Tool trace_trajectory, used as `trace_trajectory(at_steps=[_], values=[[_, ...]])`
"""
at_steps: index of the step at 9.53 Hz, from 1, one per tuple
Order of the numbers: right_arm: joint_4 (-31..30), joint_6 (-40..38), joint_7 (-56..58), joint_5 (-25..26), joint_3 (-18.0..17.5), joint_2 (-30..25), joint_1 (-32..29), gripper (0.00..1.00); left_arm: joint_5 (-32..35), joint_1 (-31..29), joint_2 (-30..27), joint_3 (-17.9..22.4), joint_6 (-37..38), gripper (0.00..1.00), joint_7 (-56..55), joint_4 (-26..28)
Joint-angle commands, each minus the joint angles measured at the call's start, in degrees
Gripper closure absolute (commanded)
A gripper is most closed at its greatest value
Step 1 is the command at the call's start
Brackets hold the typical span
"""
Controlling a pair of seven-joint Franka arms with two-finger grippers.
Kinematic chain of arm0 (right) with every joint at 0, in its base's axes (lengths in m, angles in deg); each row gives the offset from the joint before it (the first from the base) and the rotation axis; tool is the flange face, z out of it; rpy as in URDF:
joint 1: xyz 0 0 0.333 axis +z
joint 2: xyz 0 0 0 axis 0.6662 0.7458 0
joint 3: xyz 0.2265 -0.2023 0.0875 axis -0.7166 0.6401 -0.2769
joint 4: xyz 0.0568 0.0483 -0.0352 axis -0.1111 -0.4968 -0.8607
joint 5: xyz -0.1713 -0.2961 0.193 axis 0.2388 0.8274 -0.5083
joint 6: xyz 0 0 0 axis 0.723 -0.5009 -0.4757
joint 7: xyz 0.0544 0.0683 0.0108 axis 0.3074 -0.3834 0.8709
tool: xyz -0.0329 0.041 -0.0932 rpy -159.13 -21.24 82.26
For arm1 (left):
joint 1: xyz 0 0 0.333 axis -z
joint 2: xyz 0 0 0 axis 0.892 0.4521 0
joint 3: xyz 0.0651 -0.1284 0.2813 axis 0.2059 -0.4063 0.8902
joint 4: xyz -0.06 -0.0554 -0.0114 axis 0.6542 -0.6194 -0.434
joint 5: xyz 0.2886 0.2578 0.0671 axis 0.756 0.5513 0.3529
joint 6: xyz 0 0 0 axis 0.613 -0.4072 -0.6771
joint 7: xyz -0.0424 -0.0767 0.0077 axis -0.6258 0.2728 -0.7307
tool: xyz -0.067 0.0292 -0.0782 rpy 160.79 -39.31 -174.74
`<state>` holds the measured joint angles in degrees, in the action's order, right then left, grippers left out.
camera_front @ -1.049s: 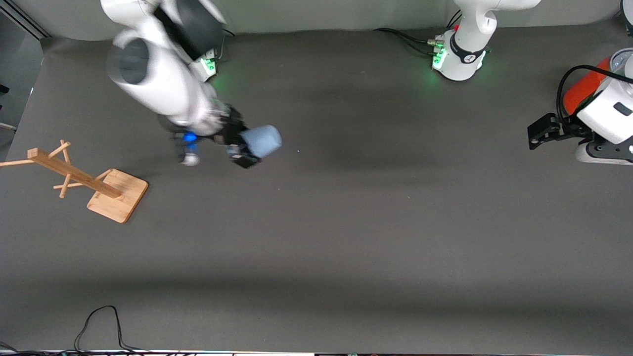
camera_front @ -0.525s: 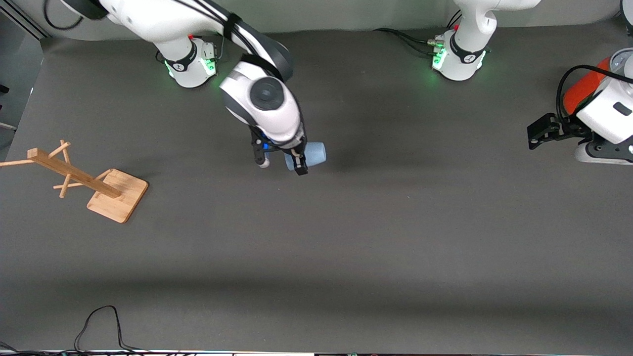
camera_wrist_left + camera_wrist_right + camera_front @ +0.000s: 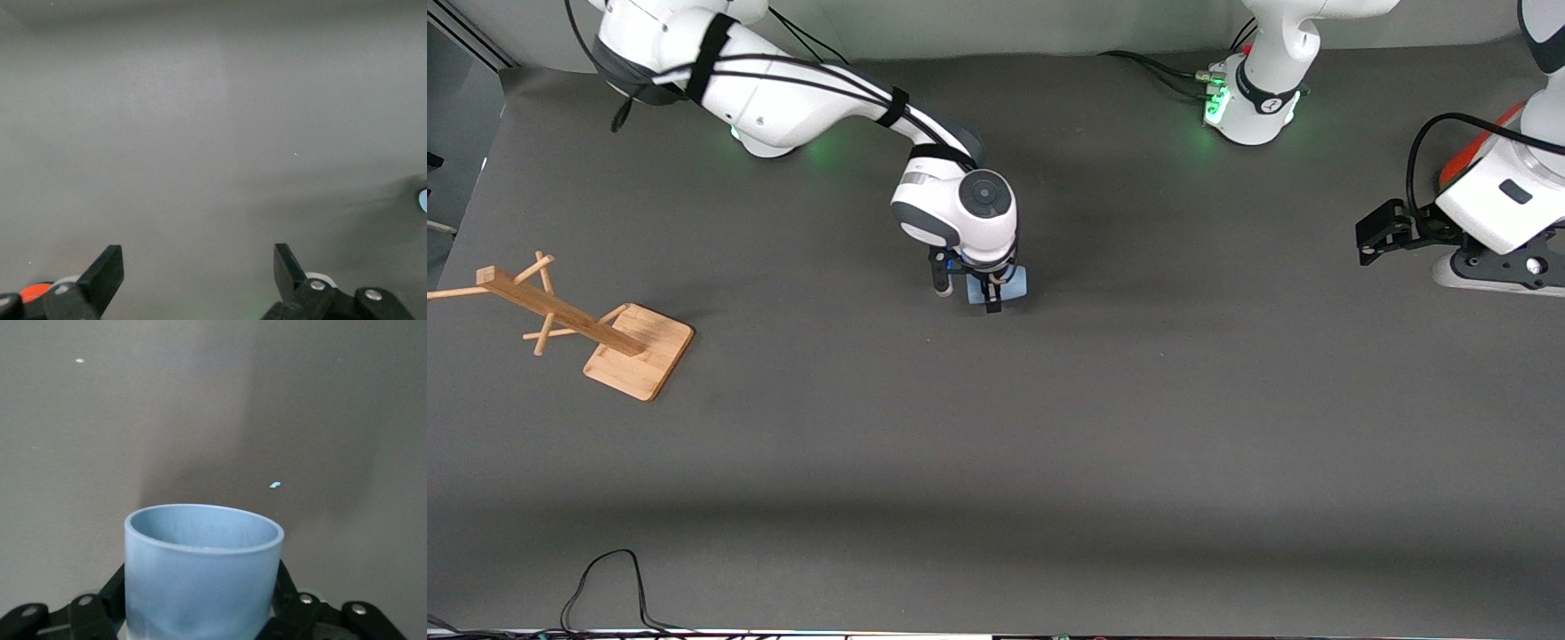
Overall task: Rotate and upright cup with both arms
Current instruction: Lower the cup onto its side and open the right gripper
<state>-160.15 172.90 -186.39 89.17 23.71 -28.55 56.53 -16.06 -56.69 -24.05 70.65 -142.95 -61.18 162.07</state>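
The pale-blue cup (image 3: 1016, 283) is held near the middle of the table by my right gripper (image 3: 990, 292). In the right wrist view the cup (image 3: 200, 573) fills the space between the black fingers (image 3: 117, 587), which press on its sides. Its open mouth points sideways. I cannot tell if it touches the table. My right gripper (image 3: 201, 585) is shut on it. My left gripper (image 3: 1445, 269) waits at the left arm's end of the table, open and empty (image 3: 198, 263).
A red-orange can (image 3: 1463, 162) stands by the left gripper and shows in the left wrist view (image 3: 30, 291). A wooden stand (image 3: 596, 324) lies at the right arm's end. A black cable (image 3: 605, 573) loops at the table edge nearest the camera.
My right arm has swung the cup from near its own base toward the middle of the table and lowered it. My left arm has shifted slightly.
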Motion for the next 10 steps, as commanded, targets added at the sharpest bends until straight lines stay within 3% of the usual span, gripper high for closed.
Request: trace_trajectory(at_steps=[1, 3, 4, 5, 7, 8, 10], values=[[0.25, -0.30, -1.02, 1.56, -1.06, -2.03, -1.57, 0.00, 1.30, 0.52, 0.03, 0.18, 0.19, 0.00, -0.70, -1.04], [0.08, -0.40, 5.10, 0.07, -4.65, -7.20, -7.17, 0.00, 1.30, 0.43, -0.06, 0.10, 0.72, 0.00, -0.70, -1.04], [0.08, -0.74, 12.98, -4.46, -4.40, -11.32, -7.63, 0.00, 1.30, 0.43, 0.12, 0.10, 0.64, 0.00, -0.70, -1.04], [-0.09, -1.18, 25.59, -12.60, -1.44, -16.50, -8.77, 0.00, 1.30, 0.52, 0.29, 0.18, 0.55, 0.00, -0.70, -0.96], [-0.45, -5.03, 54.57, -30.61, 10.56, -27.74, -7.91, 0.00, 1.39, 0.52, 1.87, 0.18, 0.11, 0.00, -0.70, -1.04], [-0.80, -8.62, 67.33, -36.88, 16.81, -33.19, -7.03, 0.00, 1.65, 0.60, 2.49, 0.18, 0.28, 0.00, -0.70, -0.96], [-4.21, -13.99, 87.40, -43.07, 27.36, -43.48, -7.02, 0.00, 2.00, 1.21, 3.71, -0.34, 1.07, 0.00, -0.52, -0.60]])
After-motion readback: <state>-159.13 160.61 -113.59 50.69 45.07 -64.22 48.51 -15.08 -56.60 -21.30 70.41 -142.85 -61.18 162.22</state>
